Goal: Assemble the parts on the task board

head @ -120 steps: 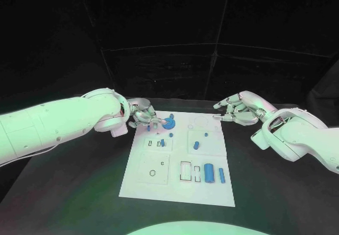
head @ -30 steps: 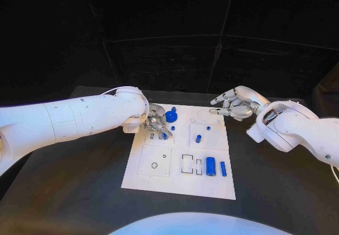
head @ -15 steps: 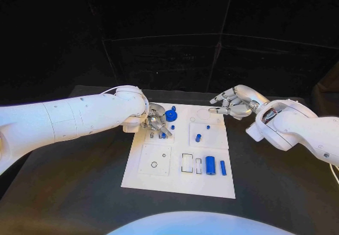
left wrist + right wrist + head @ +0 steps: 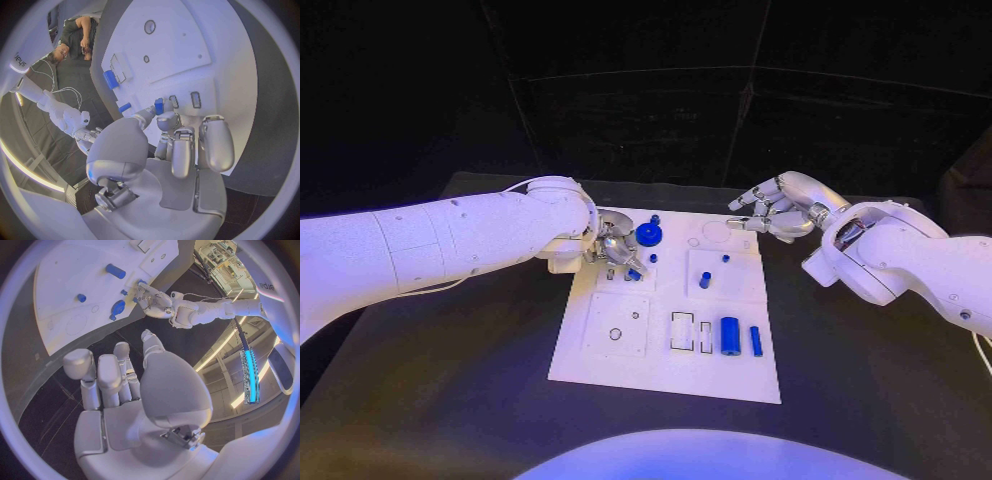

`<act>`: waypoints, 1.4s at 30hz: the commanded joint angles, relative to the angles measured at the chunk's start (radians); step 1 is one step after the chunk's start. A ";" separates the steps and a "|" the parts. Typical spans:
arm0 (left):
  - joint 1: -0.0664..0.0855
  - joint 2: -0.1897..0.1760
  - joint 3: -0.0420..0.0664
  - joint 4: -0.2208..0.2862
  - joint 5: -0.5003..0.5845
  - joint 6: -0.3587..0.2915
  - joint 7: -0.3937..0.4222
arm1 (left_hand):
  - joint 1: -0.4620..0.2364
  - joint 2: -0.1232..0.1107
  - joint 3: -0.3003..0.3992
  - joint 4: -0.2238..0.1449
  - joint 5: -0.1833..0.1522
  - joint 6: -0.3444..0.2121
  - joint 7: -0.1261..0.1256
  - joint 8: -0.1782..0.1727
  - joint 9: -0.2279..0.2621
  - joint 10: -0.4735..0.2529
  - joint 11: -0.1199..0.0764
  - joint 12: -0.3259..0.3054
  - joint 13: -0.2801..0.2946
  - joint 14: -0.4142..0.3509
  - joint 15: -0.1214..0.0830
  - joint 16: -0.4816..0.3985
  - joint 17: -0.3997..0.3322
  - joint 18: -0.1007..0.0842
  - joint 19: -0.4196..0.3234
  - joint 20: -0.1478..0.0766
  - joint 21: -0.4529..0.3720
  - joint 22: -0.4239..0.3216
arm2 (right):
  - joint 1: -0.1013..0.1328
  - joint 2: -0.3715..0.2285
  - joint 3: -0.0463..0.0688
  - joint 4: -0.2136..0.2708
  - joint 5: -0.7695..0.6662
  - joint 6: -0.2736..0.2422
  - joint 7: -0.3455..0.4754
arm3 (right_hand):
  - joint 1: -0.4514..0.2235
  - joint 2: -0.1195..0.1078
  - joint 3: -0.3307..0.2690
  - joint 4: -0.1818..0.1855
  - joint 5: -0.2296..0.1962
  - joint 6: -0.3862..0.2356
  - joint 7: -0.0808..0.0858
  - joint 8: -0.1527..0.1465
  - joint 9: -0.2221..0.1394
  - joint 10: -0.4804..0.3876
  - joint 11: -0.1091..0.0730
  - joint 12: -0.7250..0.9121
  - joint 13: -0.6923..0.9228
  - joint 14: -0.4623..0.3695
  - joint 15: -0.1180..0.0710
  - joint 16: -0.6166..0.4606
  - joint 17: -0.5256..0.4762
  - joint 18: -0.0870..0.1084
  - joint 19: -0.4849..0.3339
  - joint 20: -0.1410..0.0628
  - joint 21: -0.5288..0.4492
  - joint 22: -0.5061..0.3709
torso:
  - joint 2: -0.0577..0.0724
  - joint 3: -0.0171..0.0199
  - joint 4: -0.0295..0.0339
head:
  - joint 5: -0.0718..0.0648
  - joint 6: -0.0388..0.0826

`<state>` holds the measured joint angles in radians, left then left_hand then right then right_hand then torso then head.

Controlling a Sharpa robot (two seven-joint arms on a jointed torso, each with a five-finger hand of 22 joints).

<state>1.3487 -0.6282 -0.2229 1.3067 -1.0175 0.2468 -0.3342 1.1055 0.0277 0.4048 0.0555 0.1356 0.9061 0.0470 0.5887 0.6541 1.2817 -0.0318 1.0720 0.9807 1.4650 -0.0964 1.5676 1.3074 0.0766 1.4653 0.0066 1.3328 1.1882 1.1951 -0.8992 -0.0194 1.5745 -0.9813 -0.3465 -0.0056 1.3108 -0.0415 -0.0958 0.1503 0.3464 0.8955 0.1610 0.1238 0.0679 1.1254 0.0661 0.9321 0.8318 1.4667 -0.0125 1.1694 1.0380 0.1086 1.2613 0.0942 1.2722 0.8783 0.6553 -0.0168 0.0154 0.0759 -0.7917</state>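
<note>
Left hand (image 4: 616, 253) sits low over the far left part of the white task board (image 4: 661, 375), and its fingertips (image 4: 160, 111) pinch a small blue peg (image 4: 159, 105). That peg looks like it stands nearly upright, though I cannot tell its tilt for sure. Right hand (image 4: 772, 216) hovers by the board's far right corner with curled fingers and nothing in it (it touches no part). Near the front of the board, a fat blue cylinder (image 4: 728, 332) lies flat, its long side pointing from near to far.

White task board (image 4: 661, 375) flat mid-table; blue parts (image 4: 728, 332) scattered on it.
</note>
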 commanded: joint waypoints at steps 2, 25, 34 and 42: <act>-0.001 -0.021 0.000 0.031 0.035 -0.120 0.006 | -0.037 -0.022 0.239 -0.171 -0.007 0.003 -0.004 0.008 0.013 0.015 -0.002 0.006 0.004 0.106 0.003 0.003 0.263 -0.004 0.005 0.007 -0.001 0.006 | 0.002 -0.002 0.000 -0.002 0.002 0.005 0.004 | 0.002 0.010 -0.008 -0.001 0.006 -0.003 -0.006 0.007 0.001 -0.004 0.000 0.001 0.000 0.002 -0.002 -0.007 0.001 0.019 -0.007 -0.002 -0.004 -0.002 | 0.000 0.0000 0.0006 | 0.000 -0.003; -0.065 -0.085 -0.001 0.102 -0.071 -0.342 0.017 | -0.059 -0.044 0.295 -0.177 -0.010 0.005 -0.008 0.021 0.032 0.021 -0.003 0.006 -0.001 0.106 0.000 0.003 0.263 -0.008 0.011 0.005 0.011 0.026 | 0.002 -0.006 0.000 -0.014 0.002 0.013 0.003 | -0.006 0.009 -0.017 0.007 0.012 -0.005 -0.005 0.009 0.001 -0.011 0.001 -0.006 -0.010 0.002 -0.002 -0.010 0.000 0.020 -0.009 -0.002 -0.008 -0.008 | 0.000 0.0001 0.0005 | 0.015 -0.014; -0.074 -0.092 -0.001 0.107 -0.090 -0.331 0.015 | -0.059 -0.045 0.300 -0.177 -0.010 0.005 -0.009 0.023 0.035 0.023 -0.004 0.007 -0.002 0.106 -0.001 0.003 0.263 -0.008 0.012 0.004 0.013 0.028 | 0.002 -0.005 0.000 -0.014 0.003 0.014 0.002 | -0.006 0.009 -0.017 0.007 0.012 -0.005 -0.005 0.009 0.001 -0.011 0.001 -0.006 -0.010 0.002 -0.002 -0.010 0.000 0.020 -0.009 -0.002 -0.008 -0.008 | 0.000 0.0009 0.0011 | 0.017 -0.015; -0.075 -0.110 -0.001 0.117 -0.094 -0.303 0.012 | -0.060 -0.046 0.305 -0.178 -0.009 0.005 -0.009 0.025 0.037 0.023 -0.004 0.007 -0.003 0.106 -0.001 0.003 0.263 -0.010 0.014 0.004 0.018 0.037 | 0.002 -0.003 0.000 -0.017 0.003 0.016 0.002 | -0.006 0.009 -0.017 0.007 0.012 -0.005 -0.005 0.009 0.001 -0.011 0.001 -0.006 -0.010 0.002 -0.002 -0.010 0.000 0.020 -0.009 -0.002 -0.008 -0.008 | 0.000 0.0004 0.0018 | 0.019 -0.017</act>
<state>1.2746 -0.7367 -0.2232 1.4209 -1.0937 -0.0733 -0.3254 1.0407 -0.0247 0.5499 0.0330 0.1205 0.9107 0.0440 0.6091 0.6901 1.2956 -0.0355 1.0777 0.9784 1.4651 -0.0963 1.5675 1.3073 0.0767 1.4652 0.0067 1.3457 1.2251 1.1952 -0.9024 -0.0197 1.5573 -0.9811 -0.3371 -0.0065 1.3067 -0.0375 -0.1085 0.1573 0.3518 0.8955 0.1609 0.1275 0.0678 1.1218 0.0698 0.9321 0.8228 1.4667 -0.0125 1.1637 1.0382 0.1085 1.2576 0.0905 1.2674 0.8709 0.6550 -0.0163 0.0165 0.0945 -0.8075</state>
